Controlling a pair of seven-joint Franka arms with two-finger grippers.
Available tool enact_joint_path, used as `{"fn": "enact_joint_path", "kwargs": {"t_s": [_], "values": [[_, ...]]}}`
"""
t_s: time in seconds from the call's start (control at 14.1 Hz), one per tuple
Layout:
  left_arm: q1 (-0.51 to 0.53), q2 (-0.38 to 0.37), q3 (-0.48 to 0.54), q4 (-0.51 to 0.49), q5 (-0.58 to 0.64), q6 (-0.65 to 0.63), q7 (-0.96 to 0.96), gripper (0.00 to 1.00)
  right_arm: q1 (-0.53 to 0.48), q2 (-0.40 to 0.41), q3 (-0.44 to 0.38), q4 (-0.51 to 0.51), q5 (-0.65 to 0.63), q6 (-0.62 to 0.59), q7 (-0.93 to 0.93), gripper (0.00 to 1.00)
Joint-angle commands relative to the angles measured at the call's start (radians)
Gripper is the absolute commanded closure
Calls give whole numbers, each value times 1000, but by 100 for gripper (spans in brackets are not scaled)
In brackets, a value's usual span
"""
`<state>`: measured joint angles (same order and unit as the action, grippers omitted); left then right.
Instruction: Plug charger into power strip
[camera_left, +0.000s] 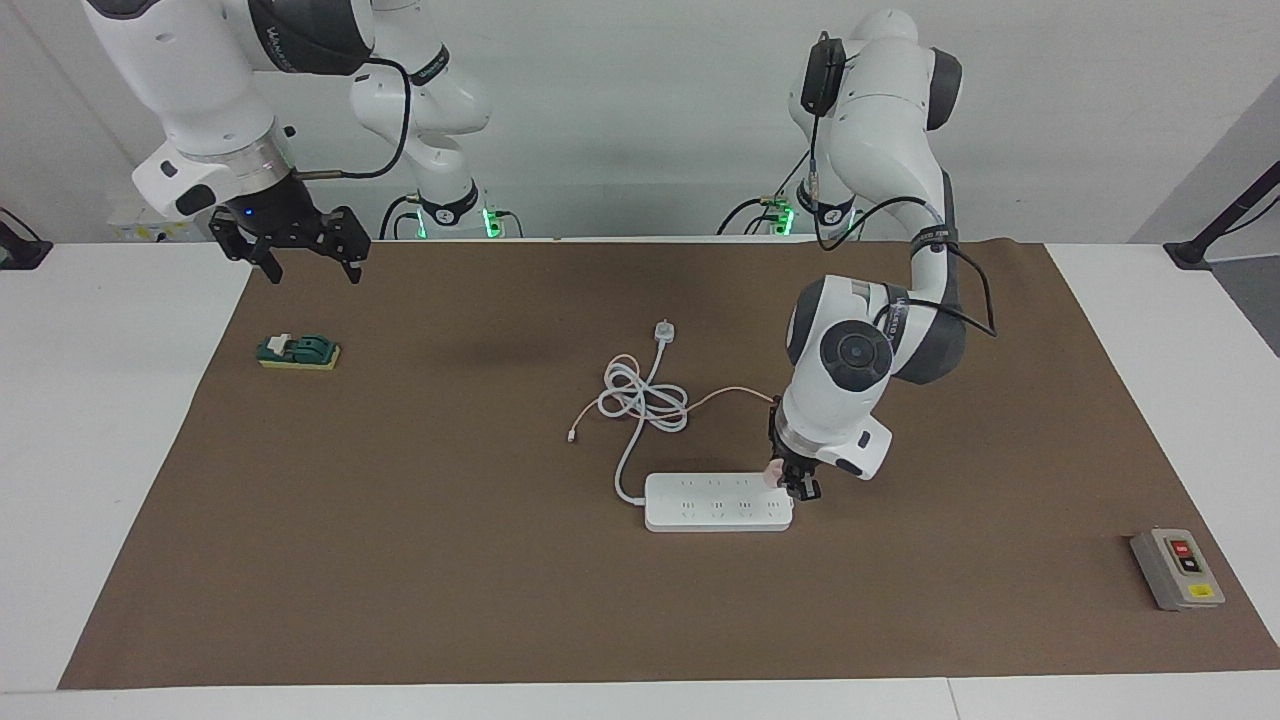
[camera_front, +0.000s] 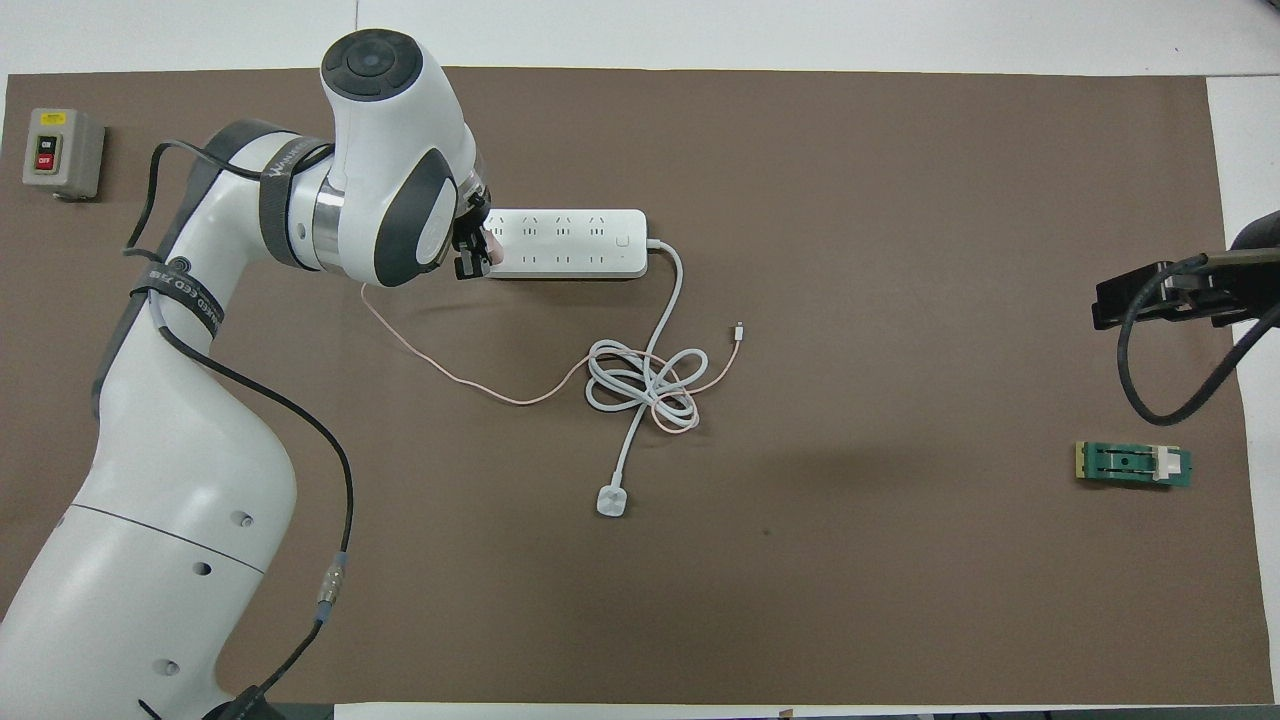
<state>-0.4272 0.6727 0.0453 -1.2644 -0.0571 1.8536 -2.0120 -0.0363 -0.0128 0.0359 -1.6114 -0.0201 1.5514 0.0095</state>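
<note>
On the counter (camera_left: 130, 420) the power strip (camera_left: 715, 503) lay flat. The left hand (camera_left: 793, 484) was clamped tight on the pink charger (camera_left: 771, 474), held at the strip's end socket. The right hand (camera_left: 305, 262) waited with fingers spread wide, holding nothing, above the counter's edge.

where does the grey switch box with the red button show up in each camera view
Facing view: the grey switch box sits low at the picture's right edge, on the brown mat.
Overhead view: it sits at the top left corner of the mat.
Shared landmark: the power strip; the box lies toward the left arm's end from it.
</note>
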Motion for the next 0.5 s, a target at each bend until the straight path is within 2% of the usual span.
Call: {"fn": "enact_joint_path", "kwargs": {"t_s": [0.0,0.43], "values": [[-8,10,7,13,19,-11,39,100,-11,-21,6,-22,-4,-2,-26,0],[-22,11,2,14,16,-4,49,100,-11,-23,6,-22,-4,-2,-26,0]]}}
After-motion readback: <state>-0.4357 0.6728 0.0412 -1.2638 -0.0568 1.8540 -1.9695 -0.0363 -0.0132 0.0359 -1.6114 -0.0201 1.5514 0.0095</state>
